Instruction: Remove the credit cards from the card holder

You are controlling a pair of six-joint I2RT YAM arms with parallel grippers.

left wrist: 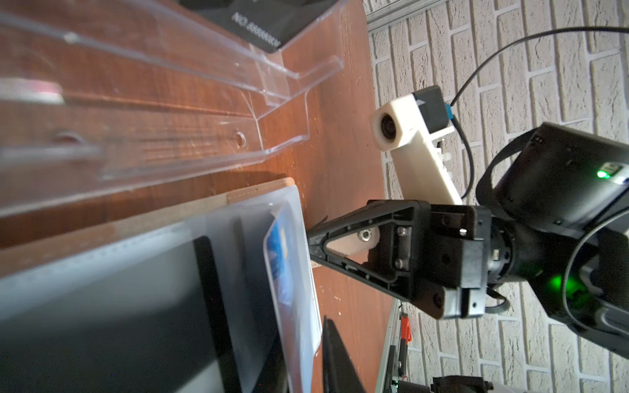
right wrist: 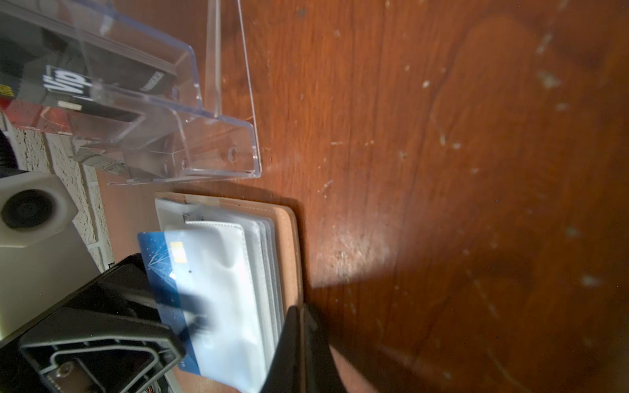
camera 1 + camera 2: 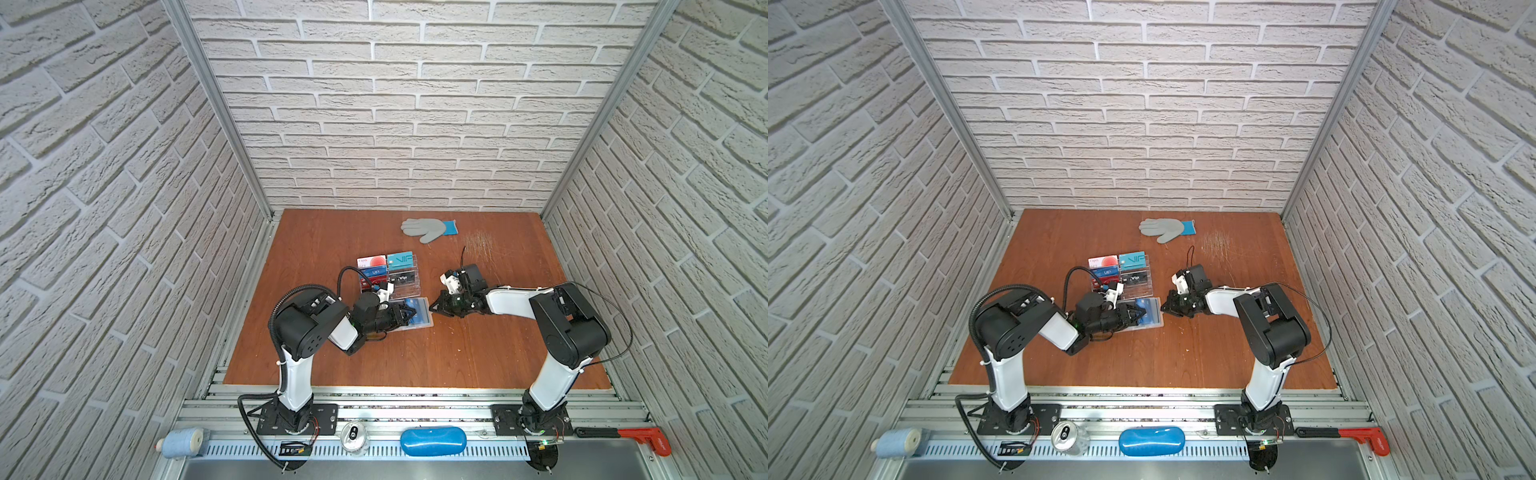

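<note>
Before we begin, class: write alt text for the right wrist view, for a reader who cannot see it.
A blue card sticks partway out of an open tan card holder, the left arm's black fingers over it. A clear stand sits nearby.

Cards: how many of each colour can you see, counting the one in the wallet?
White card with a red circle: 1
Teal card: 1
Blue cards: 2
Black card: 1
Red card, partly hidden: 1
Total: 6

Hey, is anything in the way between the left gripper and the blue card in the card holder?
Nothing visible. The left gripper sits right at the blue card, whose bare end pokes out of the card holder's clear sleeve.
</note>
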